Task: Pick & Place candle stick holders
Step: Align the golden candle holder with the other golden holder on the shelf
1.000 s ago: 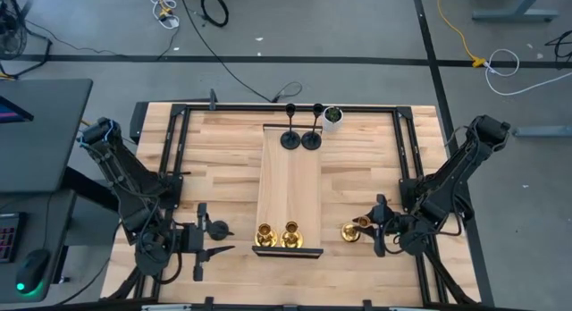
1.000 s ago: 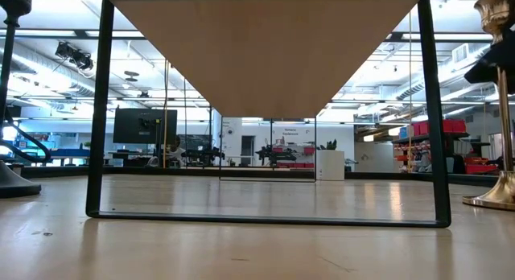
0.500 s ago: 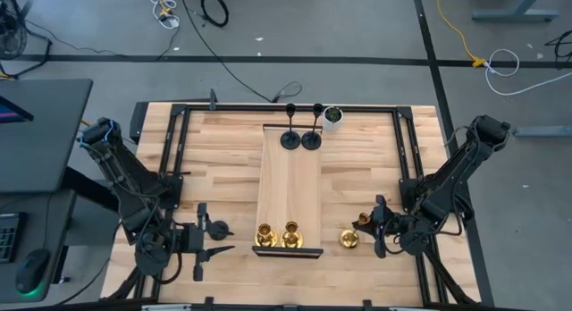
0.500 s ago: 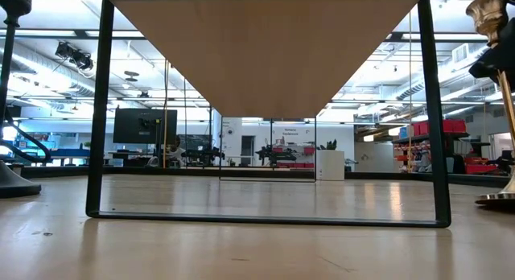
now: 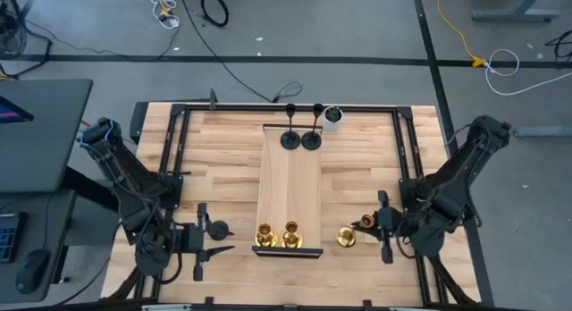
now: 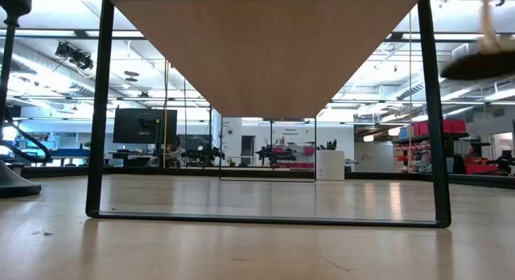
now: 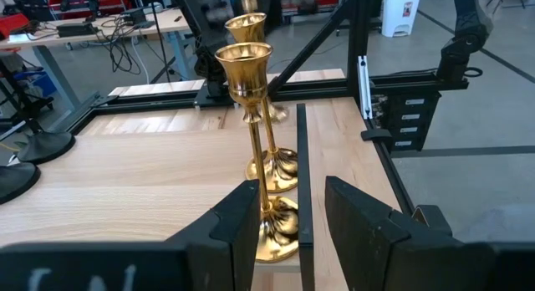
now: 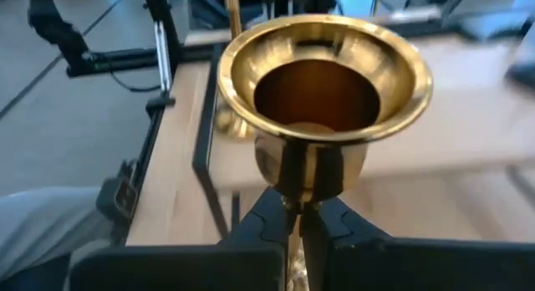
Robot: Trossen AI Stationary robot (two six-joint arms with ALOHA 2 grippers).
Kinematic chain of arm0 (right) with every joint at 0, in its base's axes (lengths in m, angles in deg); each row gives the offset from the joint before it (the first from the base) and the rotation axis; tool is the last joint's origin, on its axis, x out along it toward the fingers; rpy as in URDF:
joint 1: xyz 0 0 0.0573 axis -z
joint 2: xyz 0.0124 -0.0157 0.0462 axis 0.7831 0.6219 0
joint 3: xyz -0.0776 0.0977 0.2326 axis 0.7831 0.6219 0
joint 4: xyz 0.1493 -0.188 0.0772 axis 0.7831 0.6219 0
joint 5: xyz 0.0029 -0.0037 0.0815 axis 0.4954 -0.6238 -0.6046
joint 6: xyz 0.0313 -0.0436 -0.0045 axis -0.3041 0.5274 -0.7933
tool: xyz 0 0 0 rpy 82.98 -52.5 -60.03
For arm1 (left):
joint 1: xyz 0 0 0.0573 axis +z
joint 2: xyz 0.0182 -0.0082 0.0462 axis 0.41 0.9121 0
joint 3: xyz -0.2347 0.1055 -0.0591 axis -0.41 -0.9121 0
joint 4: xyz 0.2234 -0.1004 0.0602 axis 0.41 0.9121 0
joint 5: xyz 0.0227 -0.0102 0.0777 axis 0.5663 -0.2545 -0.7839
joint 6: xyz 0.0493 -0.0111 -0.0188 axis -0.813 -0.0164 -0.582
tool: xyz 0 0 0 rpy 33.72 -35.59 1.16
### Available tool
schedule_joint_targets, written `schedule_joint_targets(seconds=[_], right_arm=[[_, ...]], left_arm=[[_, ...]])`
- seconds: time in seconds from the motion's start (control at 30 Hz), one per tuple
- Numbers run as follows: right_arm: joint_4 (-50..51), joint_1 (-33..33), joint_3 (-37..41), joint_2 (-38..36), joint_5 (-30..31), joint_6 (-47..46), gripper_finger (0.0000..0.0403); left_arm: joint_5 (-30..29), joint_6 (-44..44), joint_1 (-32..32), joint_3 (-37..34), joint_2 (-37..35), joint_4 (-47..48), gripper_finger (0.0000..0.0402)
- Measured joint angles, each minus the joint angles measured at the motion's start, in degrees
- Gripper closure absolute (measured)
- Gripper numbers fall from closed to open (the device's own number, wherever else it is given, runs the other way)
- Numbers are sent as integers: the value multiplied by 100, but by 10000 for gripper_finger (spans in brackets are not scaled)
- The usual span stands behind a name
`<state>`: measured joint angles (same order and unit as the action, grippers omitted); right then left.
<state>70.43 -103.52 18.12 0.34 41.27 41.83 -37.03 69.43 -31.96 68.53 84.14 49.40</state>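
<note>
The right gripper point(image 5: 368, 224) clamps the stem of a brass candle stick holder point(image 5: 347, 237) at the table's five o'clock, its base lifted clear of the wood. Two brass holders point(image 5: 277, 234) stand on the raised shelf point(image 5: 290, 181), two black holders point(image 5: 300, 138) at twelve o'clock. The left gripper point(image 5: 214, 239), fingers apart and empty, waits at seven o'clock beside another black holder point(image 5: 217, 229).

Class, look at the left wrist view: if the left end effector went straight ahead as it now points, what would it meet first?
Most likely the nearer brass holder on the raised board, standing just ahead of the open left end effector; a second brass holder stands behind it.
</note>
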Motion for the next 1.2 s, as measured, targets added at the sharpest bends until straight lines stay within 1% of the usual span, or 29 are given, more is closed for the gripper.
schedule_joint_targets(seconds=[0.1, 0.2, 0.27, 0.4, 0.53, 0.6, 0.7, 0.83, 0.97, 1.2], right_arm=[[420, 114, -698, 0, 12, 347, 397], [561, 252, -1291, 45, -11, 743, 397], [567, 362, -1619, 150, -223, 1082, 397], [650, 580, -2181, 570, -634, 1612, 397], [889, 746, -2660, 1179, -842, 1914, 397], [1024, 807, -2852, 1460, -850, 2078, 398], [1030, 935, -3072, 1761, -968, 2276, 398], [1012, 1157, -3226, 2034, -1322, 2394, 398], [938, 1361, -3236, 2160, -1669, 2372, 398], [742, 1508, -3238, 2264, -2007, 2367, 398]], left_arm=[[0, -2, 0, 0, 0, -1, 264], [0, -2, 0, 0, 0, -1, 264], [0, -2, 0, 0, 0, -2, 264], [0, -2, -2, 0, 0, -2, 264], [0, -3, 0, 0, 0, -2, 264], [0, -4, 0, 0, 0, -2, 264], [0, -2, 0, 0, 0, -2, 264], [0, -2, -1, 0, 0, -2, 264], [0, -3, -1, 0, 0, -2, 264], [0, -2, -1, 0, 0, 13, 264]])
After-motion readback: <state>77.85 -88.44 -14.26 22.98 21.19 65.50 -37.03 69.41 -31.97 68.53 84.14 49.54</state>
